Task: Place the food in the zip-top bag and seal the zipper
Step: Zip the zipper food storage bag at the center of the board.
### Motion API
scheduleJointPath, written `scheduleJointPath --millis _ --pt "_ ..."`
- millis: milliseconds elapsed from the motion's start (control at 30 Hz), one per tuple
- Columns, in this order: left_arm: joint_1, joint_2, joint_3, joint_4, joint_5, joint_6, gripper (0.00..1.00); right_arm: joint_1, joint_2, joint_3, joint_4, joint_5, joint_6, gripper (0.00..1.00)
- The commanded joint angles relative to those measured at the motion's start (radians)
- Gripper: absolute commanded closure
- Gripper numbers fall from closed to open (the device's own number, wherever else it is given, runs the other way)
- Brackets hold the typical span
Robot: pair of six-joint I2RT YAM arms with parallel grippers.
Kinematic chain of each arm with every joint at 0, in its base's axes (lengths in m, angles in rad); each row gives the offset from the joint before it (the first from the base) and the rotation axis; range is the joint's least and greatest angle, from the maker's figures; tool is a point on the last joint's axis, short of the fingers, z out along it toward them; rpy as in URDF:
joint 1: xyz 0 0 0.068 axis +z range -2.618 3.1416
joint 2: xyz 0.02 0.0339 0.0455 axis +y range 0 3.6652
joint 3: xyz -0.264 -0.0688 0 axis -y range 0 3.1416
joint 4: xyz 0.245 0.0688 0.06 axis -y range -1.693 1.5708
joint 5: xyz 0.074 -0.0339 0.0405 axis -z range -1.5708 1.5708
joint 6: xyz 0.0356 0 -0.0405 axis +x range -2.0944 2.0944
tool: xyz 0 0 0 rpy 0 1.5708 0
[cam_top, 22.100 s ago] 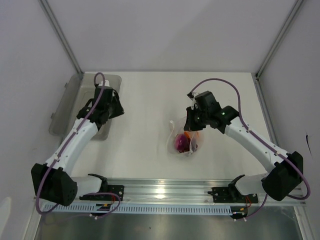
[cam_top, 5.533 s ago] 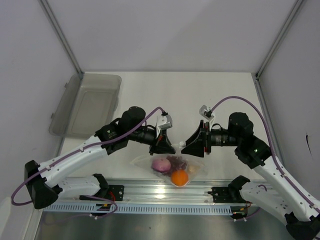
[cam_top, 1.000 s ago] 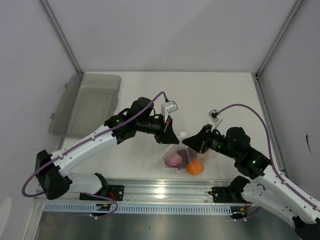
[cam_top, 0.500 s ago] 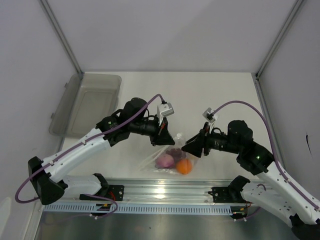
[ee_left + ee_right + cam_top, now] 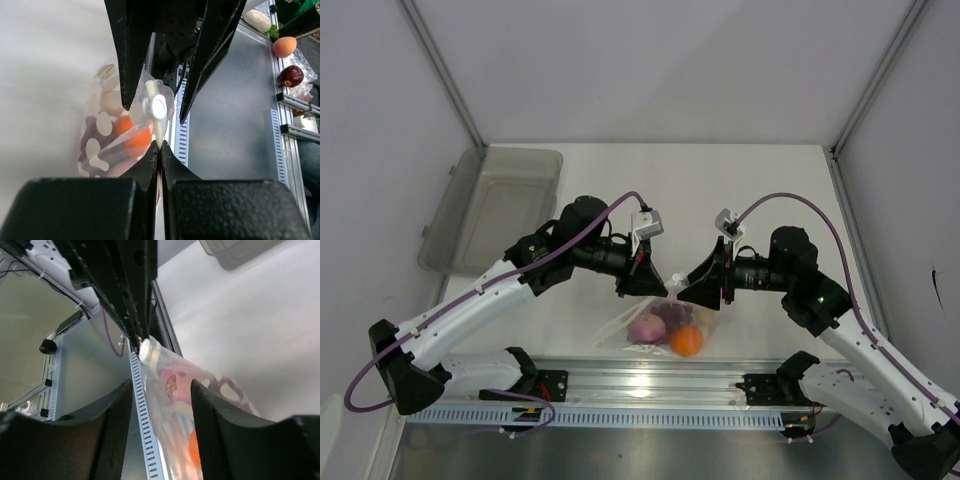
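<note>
White tabletop (image 5: 740,200) between pale grey walls is your workspace, with a grey translucent tub (image 5: 490,210) at the 10 o'clock corner. Your zip-top bag (image 5: 665,322) sits toward 6 o'clock, just short of the aluminium rail (image 5: 640,380). Through its film you can see the orange (image 5: 687,341) at the 5 o'clock side, the purple-red onion (image 5: 646,328) at 8 o'clock of it, and the dark berries (image 5: 674,312) above them. Your left arm sweeps in from its base at 8 o'clock, elbow bent, forearm nearly level, wrist aimed toward 3 o'clock. The left gripper (image 5: 648,283) has its jaws pressed together on the bag's thin top edge, and the left wrist camera shows the film pinched flat between them. Your right arm mirrors it from 4 o'clock, forearm pointing toward 9 o'clock. The right gripper (image 5: 692,290) stands with its jaws apart, straddling the bag's mouth without clamping it. A small white round tab (image 5: 149,351) on that edge lies in the gap between the two grippers, which are nearly tip to tip. From these views you cannot tell whether the zipper is pressed closed.
</note>
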Motion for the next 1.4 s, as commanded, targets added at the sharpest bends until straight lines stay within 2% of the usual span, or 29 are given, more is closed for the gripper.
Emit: scheduleJointPath --millis 0,133,233,267,300,567,633,667,700,867,933,1000,1033,1100,1200,1367 --pt "-0.004 -0.032 0.036 0.035 0.062 0.025 0.99 -0.016 0.021 0.012 0.119 -0.102 -0.025 0.50" --pt "-0.004 -0.035 0.036 0.036 0.062 0.021 0.99 -0.030 0.069 0.017 0.132 -0.193 -0.020 0.59" --pt "-0.004 -0.039 0.034 0.044 0.065 0.018 0.99 -0.030 0.087 0.006 0.156 -0.214 -0.008 0.73" --pt "-0.004 -0.037 0.034 0.043 0.065 0.016 0.99 -0.030 0.090 0.005 0.164 -0.217 -0.003 0.83" --pt "-0.004 -0.037 0.031 0.044 0.065 0.016 0.99 -0.032 0.093 0.003 0.167 -0.217 -0.002 0.87" --pt "-0.004 -0.026 0.028 0.041 0.074 0.018 0.99 -0.032 0.115 0.012 0.196 -0.234 0.021 0.85" --pt "-0.004 -0.025 0.024 0.044 0.074 0.016 1.00 -0.032 0.122 0.014 0.195 -0.244 0.020 0.88" --pt "-0.004 -0.023 0.025 0.043 0.072 0.018 1.00 -0.032 0.129 0.015 0.193 -0.247 0.021 0.96" --pt "-0.004 -0.023 0.025 0.039 0.072 0.018 0.99 -0.033 0.130 0.015 0.190 -0.247 0.023 1.00" --pt "-0.004 -0.014 0.028 0.030 0.027 0.018 0.99 -0.033 0.127 0.011 0.196 -0.220 0.058 1.00" --pt "0.006 -0.006 0.039 0.030 0.017 0.002 0.83 -0.030 0.104 0.009 0.175 -0.162 0.058 1.00" --pt "0.012 -0.005 0.044 0.039 0.004 -0.024 0.72 -0.030 0.066 -0.005 0.159 -0.111 0.064 1.00" --pt "0.018 -0.005 0.047 0.046 -0.001 -0.035 0.61 -0.026 0.051 -0.009 0.153 -0.096 0.069 1.00" --pt "0.023 0.000 0.051 0.067 -0.009 -0.070 0.47 -0.023 0.026 -0.015 0.123 -0.048 0.067 1.00" --pt "0.026 0.026 0.066 0.085 0.005 -0.107 0.44 -0.004 -0.014 -0.035 0.119 -0.010 0.081 1.00" --pt "0.026 0.044 0.062 0.142 -0.006 -0.168 0.47 0.046 -0.048 -0.065 0.127 0.055 0.109 1.00"
